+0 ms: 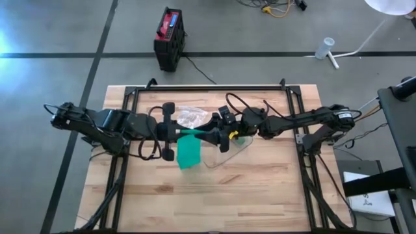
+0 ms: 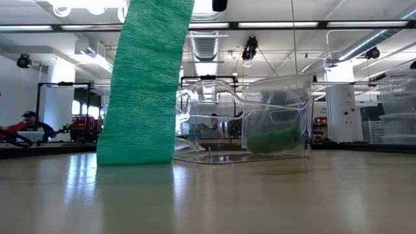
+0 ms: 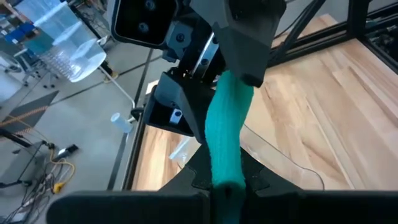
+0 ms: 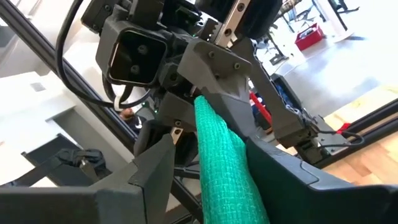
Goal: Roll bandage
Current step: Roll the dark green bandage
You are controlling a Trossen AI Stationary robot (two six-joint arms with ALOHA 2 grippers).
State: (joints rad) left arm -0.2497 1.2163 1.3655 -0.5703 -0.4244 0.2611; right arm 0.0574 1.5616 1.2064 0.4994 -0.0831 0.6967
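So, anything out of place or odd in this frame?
Nothing damaged or spilled. The green bandage is unrolled, held up between both grippers with its loose end trailing onto the table. A clear plastic bag lies crumpled behind it.

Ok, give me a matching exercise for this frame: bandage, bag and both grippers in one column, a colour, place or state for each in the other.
Column one:
1. bandage
2. bag
3. left gripper
4. right gripper

Column two:
A. clear, lying on the table
B. shut on the bandage
C. green, hanging down to the table
D. facing the other gripper above mid-table, at the bandage's top

Pairs: 1-C, 2-A, 3-B, 4-D
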